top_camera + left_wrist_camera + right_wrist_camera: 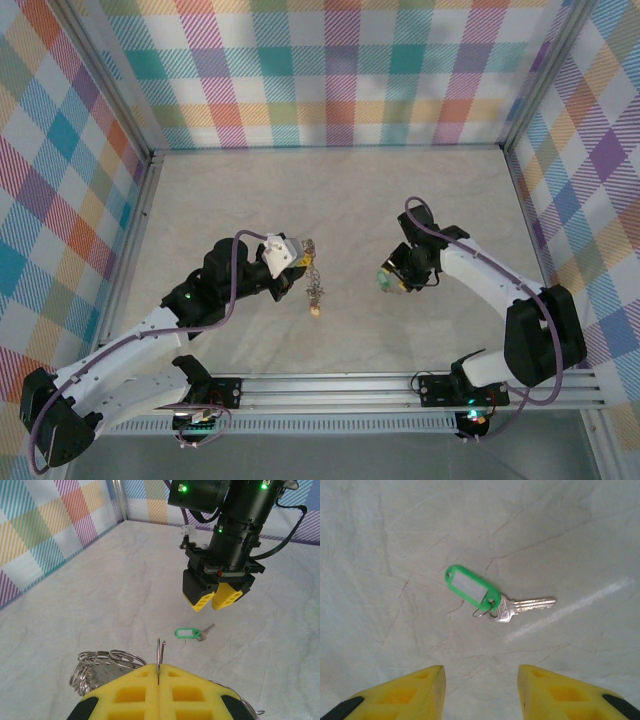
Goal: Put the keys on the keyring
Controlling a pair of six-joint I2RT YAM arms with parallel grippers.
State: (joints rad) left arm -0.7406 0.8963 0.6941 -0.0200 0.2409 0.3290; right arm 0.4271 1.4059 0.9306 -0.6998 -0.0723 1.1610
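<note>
My right gripper (480, 680) hangs low over the table, its yellow jaws partly apart with nothing between them. Just ahead of it, a green-tagged key (472, 587) lies flat on the pale tabletop (385, 540), its silver blade pointing away from the tag. I judge the key to be light, thin, stiff and slippery, so the thicker plastic tag looks like the safer place to pinch. My left gripper (158, 672) is clamped tight on the thin keyring (160, 652), held edge-up. A cluster of small rings (102, 661) dangles beside it.
</note>
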